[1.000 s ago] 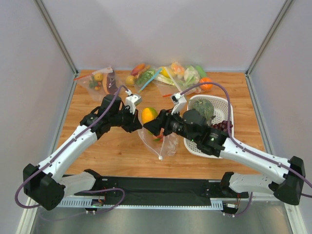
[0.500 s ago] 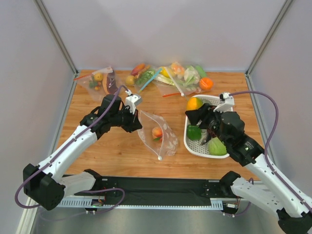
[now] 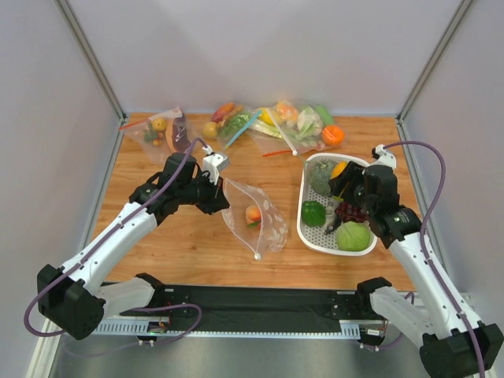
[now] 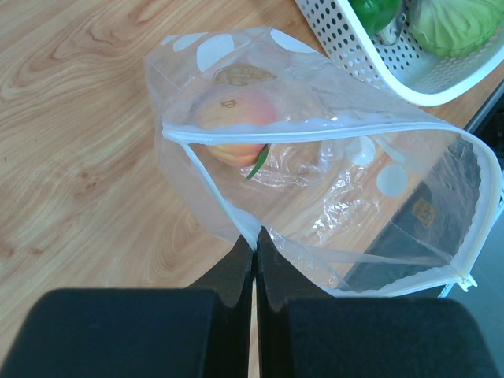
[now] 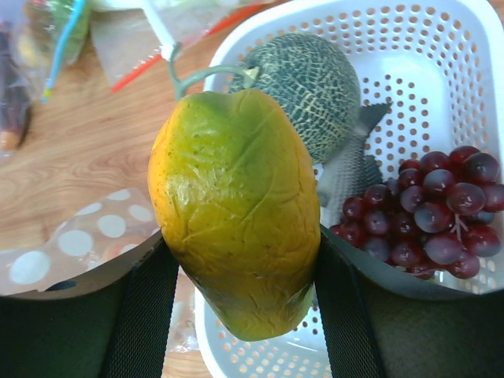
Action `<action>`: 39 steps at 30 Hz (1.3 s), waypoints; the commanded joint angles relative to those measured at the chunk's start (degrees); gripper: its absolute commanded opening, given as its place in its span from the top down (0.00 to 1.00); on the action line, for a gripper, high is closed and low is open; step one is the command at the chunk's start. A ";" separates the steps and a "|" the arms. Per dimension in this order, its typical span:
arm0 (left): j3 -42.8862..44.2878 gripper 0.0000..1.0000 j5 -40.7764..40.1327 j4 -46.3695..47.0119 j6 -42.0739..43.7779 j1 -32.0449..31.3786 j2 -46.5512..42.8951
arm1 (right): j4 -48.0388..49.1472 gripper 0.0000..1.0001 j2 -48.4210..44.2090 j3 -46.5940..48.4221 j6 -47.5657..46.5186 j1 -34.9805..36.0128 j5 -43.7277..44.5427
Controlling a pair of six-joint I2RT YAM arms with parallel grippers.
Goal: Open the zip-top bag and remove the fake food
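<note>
Right wrist: fingers (image 5: pixel 140 315) clamp yellow fruit (image 5: pixel 236 213) above basket (image 5: pixel 441 47).

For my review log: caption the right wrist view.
Right gripper holds the yellow fruit over the white basket containing grey-green ball and purple grapes.

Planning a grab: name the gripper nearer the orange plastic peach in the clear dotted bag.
Left. The left gripper pinches the bag rim by the peach; the right gripper holds yellow fruit over the white basket.

White arms (image 3: pixel 102 248), black joints (image 3: pixel 161 193) (purple cables (image 3: pixel 25 315)).
</note>
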 commanded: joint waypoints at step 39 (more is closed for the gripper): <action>1.96 1.00 -0.27 0.19 1.14 -0.34 -1.71 | 7.30 0.50 32.52 11.21 -10.70 -15.74 -1.86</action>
